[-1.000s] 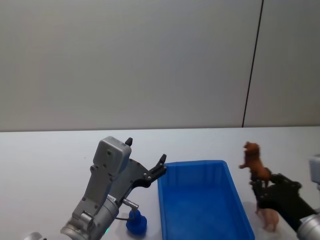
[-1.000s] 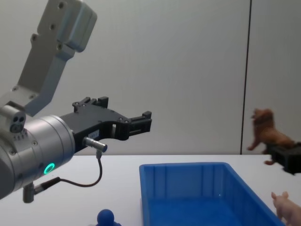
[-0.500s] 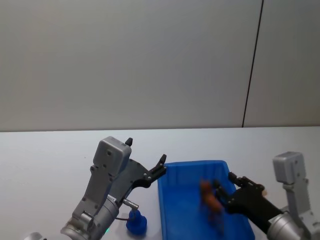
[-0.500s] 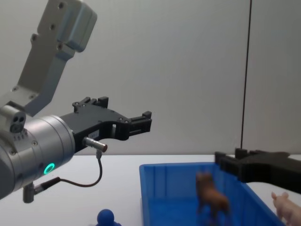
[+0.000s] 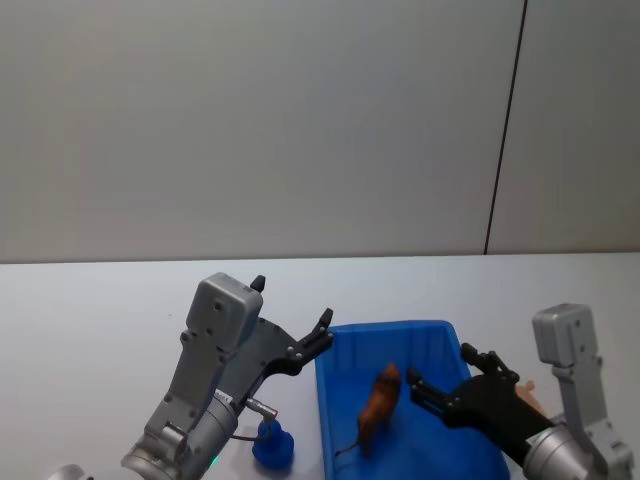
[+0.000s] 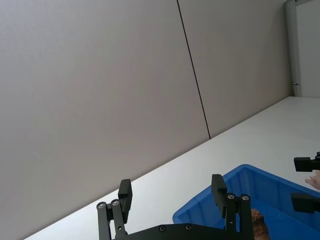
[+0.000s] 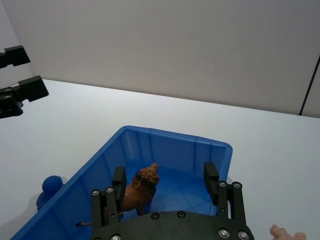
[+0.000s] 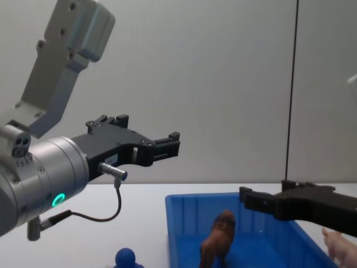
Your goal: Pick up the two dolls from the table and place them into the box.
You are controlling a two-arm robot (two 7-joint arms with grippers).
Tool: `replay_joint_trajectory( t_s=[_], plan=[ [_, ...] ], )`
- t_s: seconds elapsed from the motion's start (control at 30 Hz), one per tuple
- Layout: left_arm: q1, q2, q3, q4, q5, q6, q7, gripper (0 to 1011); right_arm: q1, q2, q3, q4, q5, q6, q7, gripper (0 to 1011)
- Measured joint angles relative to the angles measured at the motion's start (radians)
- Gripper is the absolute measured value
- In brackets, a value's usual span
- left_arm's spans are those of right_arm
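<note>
Head view: the brown doll (image 5: 378, 408) is inside the box (image 5: 395, 332), beside the spread, empty right end effector (image 5: 440, 370). The pink doll (image 5: 530, 395) sits on the desk (image 5: 100, 300) beside the box's right wall.

Right wrist view: reaching for that doll, the arm could clip the rim and shove the box.

Chest view: the left end effector (image 8: 167, 146), spread, hangs idle left of the box.

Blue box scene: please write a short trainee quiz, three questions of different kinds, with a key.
1. True or false: the brown doll is inside the box.
2. Where is the pink doll? A) in the box B) on the table, right of the box C) on the box's rim
3. Both hands are open. Which is above the box: the left hand or the right hand?
Key: 1 true; 2 B; 3 the right hand.
</note>
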Motion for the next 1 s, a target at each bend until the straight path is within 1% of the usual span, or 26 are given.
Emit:
replay_joint_trajectory(
  t_s=[0.07,0.1,0.17,0.5,0.77,1.0],
  plan=[
    [0.0,0.0,0.0,0.0,0.0,0.0,0.0,1002,-0.002,0.001,0.002,0.0,0.002,0.0,-0.007,942],
    [0.0,0.0,0.0,0.0,0.0,0.0,0.0,1001,-0.005,0.003,0.003,-0.002,0.003,-0.001,-0.014,988],
    [0.0,0.0,0.0,0.0,0.0,0.0,0.0,1001,-0.009,0.006,0.006,-0.007,0.005,-0.002,-0.025,1001],
    [0.0,0.0,0.0,0.0,0.0,0.0,0.0,1001,-0.056,0.035,0.025,-0.056,0.023,-0.003,-0.094,1001],
    [0.0,0.0,0.0,0.0,0.0,0.0,0.0,1001,-0.102,0.065,0.047,-0.1,0.042,-0.002,-0.159,1001],
    [0.0,0.0,0.0,0.0,0.0,0.0,0.0,1002,-0.132,0.086,0.064,-0.115,0.056,0.003,-0.196,1001]
  ],
)
